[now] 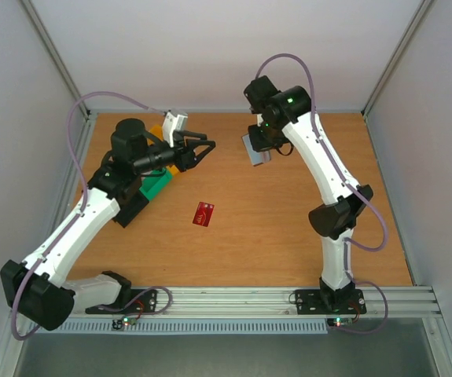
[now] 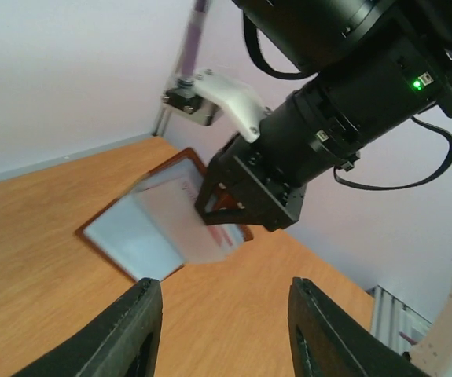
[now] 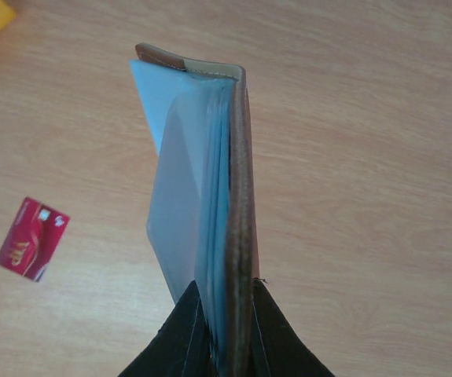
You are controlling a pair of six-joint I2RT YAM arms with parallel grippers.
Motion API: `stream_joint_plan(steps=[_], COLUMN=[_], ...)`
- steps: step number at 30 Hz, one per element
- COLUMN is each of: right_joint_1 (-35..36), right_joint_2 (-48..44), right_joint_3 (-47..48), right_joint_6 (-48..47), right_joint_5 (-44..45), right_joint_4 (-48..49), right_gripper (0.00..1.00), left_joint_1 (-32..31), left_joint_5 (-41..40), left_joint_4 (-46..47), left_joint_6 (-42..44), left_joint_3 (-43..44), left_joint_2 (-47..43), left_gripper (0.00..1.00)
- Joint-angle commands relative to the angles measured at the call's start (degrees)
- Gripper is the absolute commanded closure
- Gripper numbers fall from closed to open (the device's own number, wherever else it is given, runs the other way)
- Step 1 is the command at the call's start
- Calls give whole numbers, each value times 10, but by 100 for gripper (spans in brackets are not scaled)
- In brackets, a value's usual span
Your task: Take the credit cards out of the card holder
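The card holder (image 1: 255, 149) hangs pinched by one edge in the right fingers (image 3: 182, 338), off the table (image 1: 288, 236), long axis running away from them. The left fingers (image 2: 139, 330) — spread, empty — face its fanned open side, near, not touching. One card (image 1: 203, 214) lies loose on the table, left of it.

Card holder (image 3: 241, 196): brown leather-like outside, translucent plastic sleeves inside. Credit card (image 3: 31, 238): glossy red plastic. Table (image 3: 367, 157): matt wood-grain.

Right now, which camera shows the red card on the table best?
The right wrist view: the small flat red plastic card appears large, pale markings visible. The top view shows the card tiny. The left wrist view misses it.
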Motion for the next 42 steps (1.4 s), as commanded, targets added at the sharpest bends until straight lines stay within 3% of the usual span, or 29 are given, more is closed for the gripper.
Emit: stream_joint_plan(steps=[1,6,9,12,15,21,28,33,38,42], right_joint_1=[28,36,36,36,37,37,37,37,36,36], right_joint_2=[-14,-43,-83,-96,-69,-60,-72,-84,-99,-110], right_joint_3=[50,40,9,1,47,64,64,60,43,30], right_joint_6=[-8,-57,-91,-74,-61,-23,-22,-32,-47,-49], right_joint_5=[-8,-184,-285,-242,-200,-288,-315,-325,-329,-342], right_joint_4=[-80,-23,31,44,13,51,65,63,59,65], right_gripper=[99,99,99,99,99,99,99,99,99,99], left_joint_1=[-36,-80,-80,-83,-102,-148,-152,-151,-145,-126], left_joint_5=[47,55,24,42,79,92,-39,-110,-128,-162], left_joint_4=[48,116,103,107,131,117,-15,-54,-58,-58], left_joint_6=[-12,-85,-100,-77,-52,60,193,259,277,235], left_joint_3=[0,-24,-21,-16,-1,40,68,52,36,25], left_joint_2=[-2,19,23,24,30,62,65,47,22,17], left_gripper=[57,61,64,66,62,59,65,65,65,65])
